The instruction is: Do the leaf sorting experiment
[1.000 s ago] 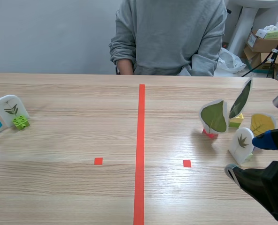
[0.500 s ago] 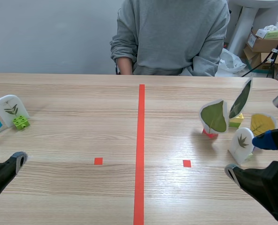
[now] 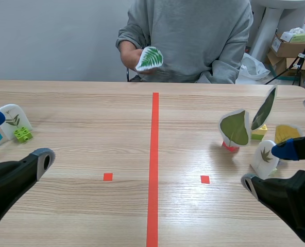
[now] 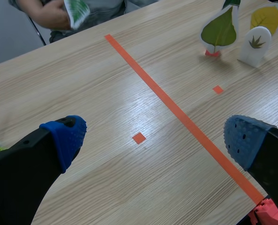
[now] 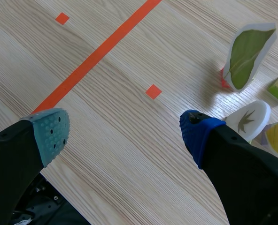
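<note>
Green fern card [image 3: 150,57] sits in the person's hand [image 3: 132,54] beyond the table's [image 3: 80,128] far edge; my left fingers [image 4: 66,136] and right fingers [image 5: 48,133] gape, empty. Best I wait, then pinch its faces squarely.

Pale wood-grain table [image 3: 80,139] with a light sheen; smooth, glossy leaf cards [image 3: 234,127]; shiny green plastic brick [image 3: 23,135]; soft grey cloth sleeve [image 3: 227,62]; matt dotted finger pads [image 4: 66,136].

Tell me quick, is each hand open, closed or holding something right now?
Left hand: open, holding nothing.
Right hand: open, holding nothing.
Person's hand: holding a green leaf card.
</note>
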Robot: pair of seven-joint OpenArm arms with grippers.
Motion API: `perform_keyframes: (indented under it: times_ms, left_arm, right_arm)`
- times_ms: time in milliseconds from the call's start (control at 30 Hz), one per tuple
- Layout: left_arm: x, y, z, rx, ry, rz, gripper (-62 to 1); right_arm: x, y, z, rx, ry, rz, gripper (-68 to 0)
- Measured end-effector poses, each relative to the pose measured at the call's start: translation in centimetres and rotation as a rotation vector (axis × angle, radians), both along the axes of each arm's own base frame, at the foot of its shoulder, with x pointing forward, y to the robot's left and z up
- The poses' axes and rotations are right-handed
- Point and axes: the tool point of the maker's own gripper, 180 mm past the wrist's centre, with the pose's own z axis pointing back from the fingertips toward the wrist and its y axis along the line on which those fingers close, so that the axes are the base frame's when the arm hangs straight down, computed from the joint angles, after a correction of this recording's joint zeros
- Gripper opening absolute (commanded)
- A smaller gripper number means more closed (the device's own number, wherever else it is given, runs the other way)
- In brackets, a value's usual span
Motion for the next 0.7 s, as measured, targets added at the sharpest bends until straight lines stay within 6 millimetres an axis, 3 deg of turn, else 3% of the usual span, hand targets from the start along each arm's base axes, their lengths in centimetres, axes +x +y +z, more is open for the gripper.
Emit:
perform_keyframes:
  times_ms: [233,700]
  left_arm:
    - [-0.5,-1.6,-0.5,-0.047,0.026,-0.033,1.4]
    - [-0.5,-1.5,-0.7,-0.042,0.03,-0.032,1.4]
  right_arm:
    - [0.0,0.0,0.0,0.0,-0.001,0.0,-19.4]
    - [0.0,0.0,0.0,0.0,-0.001,0.0,-19.4]
